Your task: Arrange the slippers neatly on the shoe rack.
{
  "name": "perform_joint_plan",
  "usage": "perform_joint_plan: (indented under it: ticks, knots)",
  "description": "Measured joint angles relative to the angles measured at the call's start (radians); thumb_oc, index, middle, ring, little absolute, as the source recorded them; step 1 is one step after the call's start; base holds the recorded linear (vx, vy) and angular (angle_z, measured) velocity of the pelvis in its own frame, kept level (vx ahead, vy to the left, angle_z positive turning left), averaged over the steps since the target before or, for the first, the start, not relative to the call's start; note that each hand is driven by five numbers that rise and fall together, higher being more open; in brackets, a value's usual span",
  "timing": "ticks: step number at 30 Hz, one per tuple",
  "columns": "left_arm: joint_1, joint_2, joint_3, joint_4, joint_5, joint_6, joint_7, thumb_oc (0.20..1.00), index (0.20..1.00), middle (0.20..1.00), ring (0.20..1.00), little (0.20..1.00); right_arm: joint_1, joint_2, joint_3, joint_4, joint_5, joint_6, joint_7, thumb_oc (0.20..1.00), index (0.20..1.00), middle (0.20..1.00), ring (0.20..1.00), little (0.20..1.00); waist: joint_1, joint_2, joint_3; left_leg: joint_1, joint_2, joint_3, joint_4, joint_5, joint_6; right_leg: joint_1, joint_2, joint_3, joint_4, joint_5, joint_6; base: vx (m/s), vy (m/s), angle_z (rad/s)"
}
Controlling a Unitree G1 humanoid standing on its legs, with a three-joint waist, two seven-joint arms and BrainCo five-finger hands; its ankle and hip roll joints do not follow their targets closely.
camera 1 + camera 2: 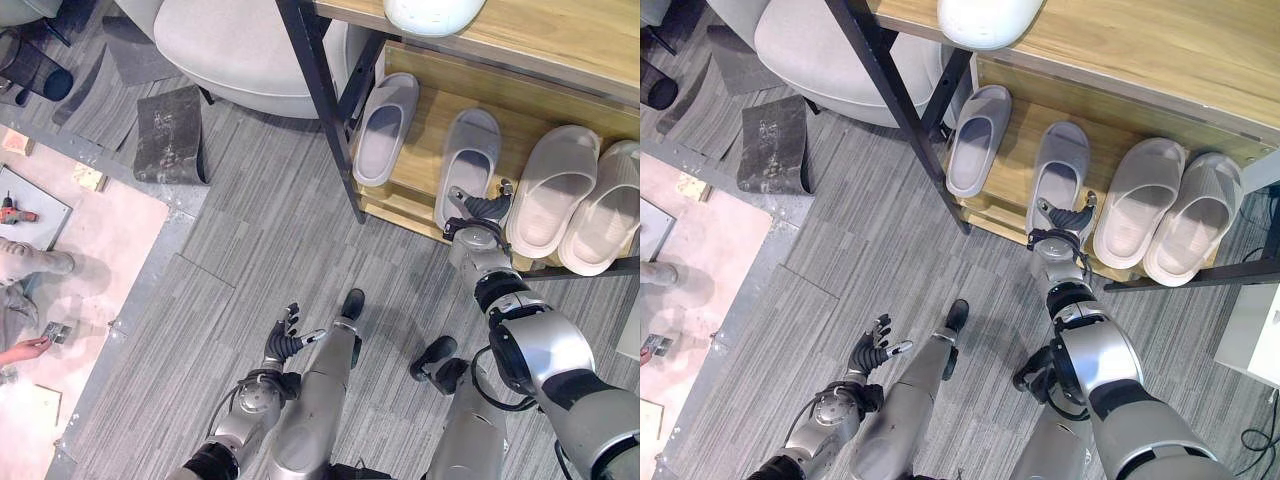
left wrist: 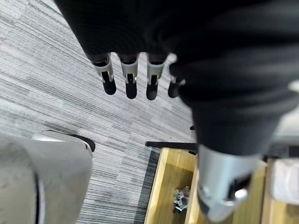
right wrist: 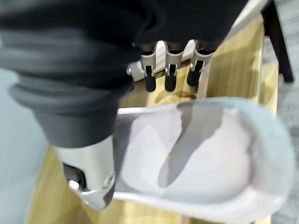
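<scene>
Pale grey slippers sit on the wooden shoe rack (image 1: pixel 430 160), four in a row. The right hand (image 1: pixel 480 206) hovers at the heel of the second slipper (image 1: pixel 467 165), fingers (image 3: pixel 169 74) straight and apart, thumb over its insole, nothing clamped. That slipper's long axis runs front to back, toe towards the rack's rear. Down near the carpet, the left hand (image 1: pixel 285 338) hangs with fingers relaxed and spread.
</scene>
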Motion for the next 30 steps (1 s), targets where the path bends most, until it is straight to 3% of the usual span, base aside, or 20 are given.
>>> perform_joint_plan:
  ticks: [5,14,21,30]
  knots:
    - [0.001,0.002,-0.008,0.001,0.002,0.008,-0.016,1.0,1.0,1.0,1.0,1.0,-0.002,-0.044,-0.033,0.009,0.136,-0.038,0.076,1.0,1.0,1.0,1.0,1.0,0.019,0.003,-0.002,0.0,-0.007,-0.013,-0.012,0.003,-0.012,0.001,-0.006,-0.013,0.004,-0.012,-0.017,0.02,-0.019,0.07]
    - [0.002,0.002,-0.019,0.002,0.002,0.007,-0.057,1.0,1.0,1.0,1.0,1.0,-0.083,-0.074,0.052,0.03,0.149,-0.023,0.192,1.0,1.0,1.0,1.0,1.0,0.065,0.011,-0.001,-0.022,-0.019,-0.019,-0.017,0.013,-0.011,-0.02,-0.021,-0.02,0.019,-0.021,-0.008,0.01,-0.001,0.04]
    - [0.002,-0.003,-0.018,0.036,0.002,0.006,-0.072,1.0,1.0,1.0,1.0,1.0,-0.111,-0.069,0.082,0.029,0.129,-0.028,0.199,1.0,1.0,1.0,1.0,1.0,0.09,0.014,-0.002,-0.029,-0.026,-0.042,-0.018,0.021,-0.02,-0.015,-0.027,-0.044,0.019,-0.024,-0.004,0.01,-0.007,0.1]
    - [0.002,-0.008,-0.014,0.052,0.002,0.007,-0.078,1.0,1.0,1.0,1.0,1.0,-0.098,-0.057,0.082,0.028,0.13,-0.027,0.199,1.0,1.0,1.0,1.0,1.0,0.089,0.022,0.002,-0.006,-0.024,-0.052,-0.033,0.026,-0.026,0.009,-0.024,-0.055,0.017,-0.025,-0.008,0.01,-0.004,0.03]
